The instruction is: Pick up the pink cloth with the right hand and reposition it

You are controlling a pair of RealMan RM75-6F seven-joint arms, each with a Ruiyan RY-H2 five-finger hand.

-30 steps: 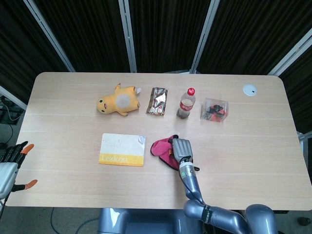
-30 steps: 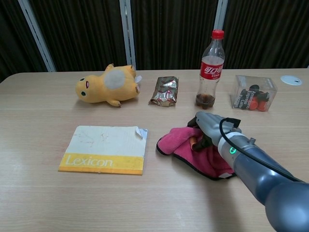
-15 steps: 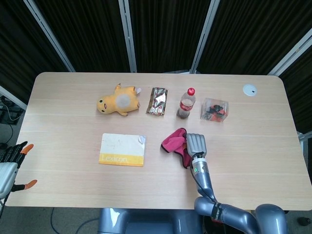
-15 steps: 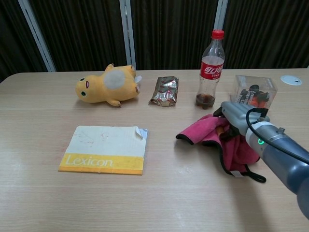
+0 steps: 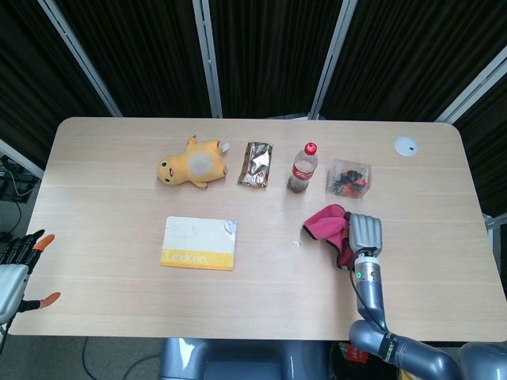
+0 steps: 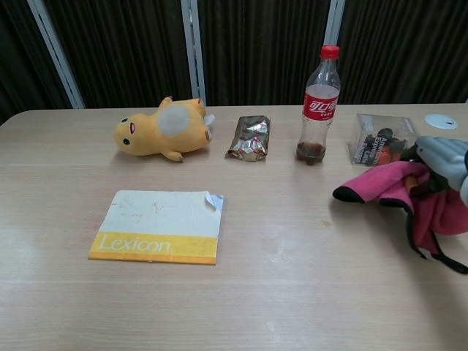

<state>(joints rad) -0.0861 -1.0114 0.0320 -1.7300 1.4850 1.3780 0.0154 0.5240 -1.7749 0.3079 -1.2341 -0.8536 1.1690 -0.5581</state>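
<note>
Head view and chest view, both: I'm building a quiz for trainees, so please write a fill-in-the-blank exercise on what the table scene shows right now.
1. The right robot hand holds a pink ____.
2. The bottle has a ____ cap.
3. The yellow plush toy lies to the left of the foil ____.
4. The word printed on the booklet is ____.

Missing words: cloth; red; packet; Lexicon

Right hand (image 5: 365,234) clenched, left hand (image 5: 16,265) idle.
</note>
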